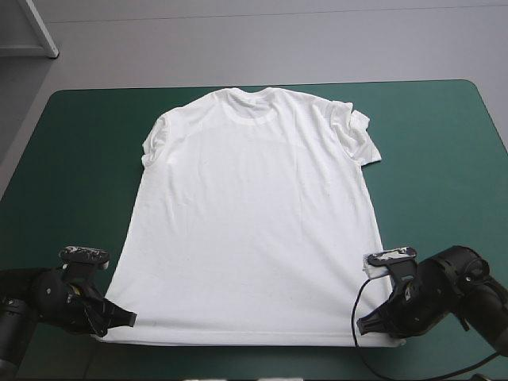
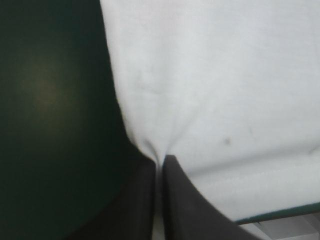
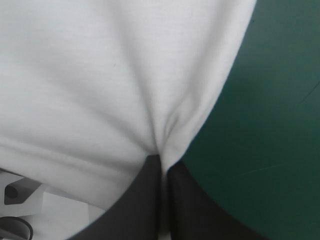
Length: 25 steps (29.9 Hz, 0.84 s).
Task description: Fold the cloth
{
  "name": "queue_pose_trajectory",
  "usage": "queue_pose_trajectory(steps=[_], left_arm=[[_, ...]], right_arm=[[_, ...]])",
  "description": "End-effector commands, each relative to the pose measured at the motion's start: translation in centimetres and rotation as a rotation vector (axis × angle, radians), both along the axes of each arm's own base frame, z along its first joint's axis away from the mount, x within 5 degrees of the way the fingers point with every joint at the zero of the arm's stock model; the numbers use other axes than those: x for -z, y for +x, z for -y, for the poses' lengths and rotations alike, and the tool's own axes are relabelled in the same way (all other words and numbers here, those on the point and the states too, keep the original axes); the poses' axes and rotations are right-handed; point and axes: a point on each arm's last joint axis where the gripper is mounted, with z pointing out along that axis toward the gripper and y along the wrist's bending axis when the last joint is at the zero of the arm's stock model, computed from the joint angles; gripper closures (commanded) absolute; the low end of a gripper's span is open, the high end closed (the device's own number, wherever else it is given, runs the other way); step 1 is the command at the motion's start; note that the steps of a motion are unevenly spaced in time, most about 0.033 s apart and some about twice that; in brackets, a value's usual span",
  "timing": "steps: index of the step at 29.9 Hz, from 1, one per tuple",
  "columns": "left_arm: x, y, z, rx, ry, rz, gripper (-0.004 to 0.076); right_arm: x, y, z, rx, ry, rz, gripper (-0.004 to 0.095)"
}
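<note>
Worktop: one worktop (image 1: 444, 143) with a teal-green cover. Bare cover shows to the left, right and far side of the garment.
T-shirt: one white, short-sleeved T-shirt (image 1: 254, 222), spread flat and lying lengthwise at the middle of the worktop. It widens slightly toward the near side.
Hem: the hem (image 1: 246, 332) runs left to right just inside the worktop's near edge. It lies straight between the two grip points.
Left sleeve: the left sleeve (image 1: 155, 139) lies at the far left of the garment, flat, with a light crease.
Right sleeve: the right sleeve (image 1: 359, 131) lies at the far right. It is rumpled, with part of the cloth doubled over itself.
Collar: the collar (image 1: 250, 99) points toward the far edge and stops short of it.
Left gripper: the left gripper (image 1: 125, 319) is low over the near-left of the worktop, at the near-left hem corner. Its black fingers (image 2: 142, 200) are pressed all but together, pinching the T-shirt's edge between them.
Right gripper: the right gripper (image 1: 365, 324) is low over the near-right, at the near-right hem corner. Its black fingers (image 3: 192, 205) are likewise all but closed, pinching the T-shirt.
Cloth at grip points: in each wrist view, short folds converge on the fingertips, and teal-green cover lies just beside the pinched corner.
</note>
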Motion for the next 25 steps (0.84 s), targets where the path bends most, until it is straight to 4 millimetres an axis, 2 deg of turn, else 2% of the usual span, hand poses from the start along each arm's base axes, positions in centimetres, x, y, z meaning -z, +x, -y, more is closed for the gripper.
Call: queue_pose_trajectory(steps=[1, 3, 7, 9, 11, 13, 17, 19, 25], left_arm=[[-0.6, -0.4, 0.3, 0.023, -0.032, -0.025, 0.0674], [-0.6, -0.4, 0.5, 0.040, -0.051, -0.021, 0.0582], [-0.7, -0.2, 0.7, 0.036, -0.075, 0.003, 0.0342], [-0.7, 0.1, 0.7, 0.033, -0.069, 0.033, 0.0260], [-1.0, 0.6, 0.5, 0.031, -0.051, 0.085, 0.0225], [-1.6, 1.6, 0.5, 0.026, -0.047, 0.144, 0.0224], [-3.6, 4.6, 0.5, 0.018, -0.047, 0.233, 0.0224], [-4.8, 6.8, 0.5, 0.016, -0.046, 0.260, 0.0224], [-6.6, 13.9, 0.6, 0.010, -0.036, 0.313, 0.0226]], right_arm=[[-0.7, -0.3, 0.1, -0.027, 0.001, 0.003, 0.0809], [-0.7, -0.1, 0.0, -0.030, 0.010, 0.021, 0.0614], [-1.0, 0.3, -0.1, -0.025, 0.042, 0.097, 0.0207], [-1.1, 0.6, -0.2, -0.025, 0.049, 0.131, 0.0107], [-1.2, 0.8, -0.3, -0.022, 0.064, 0.166, 0.0086], [-1.3, 1.0, -0.3, -0.021, 0.068, 0.190, 0.0097], [-1.5, 1.4, -0.4, -0.003, 0.082, 0.228, 0.0099], [-1.5, 1.5, -0.4, 0.002, 0.086, 0.235, 0.0099], [-1.5, 1.5, -0.4, 0.026, 0.083, 0.240, 0.0099]])
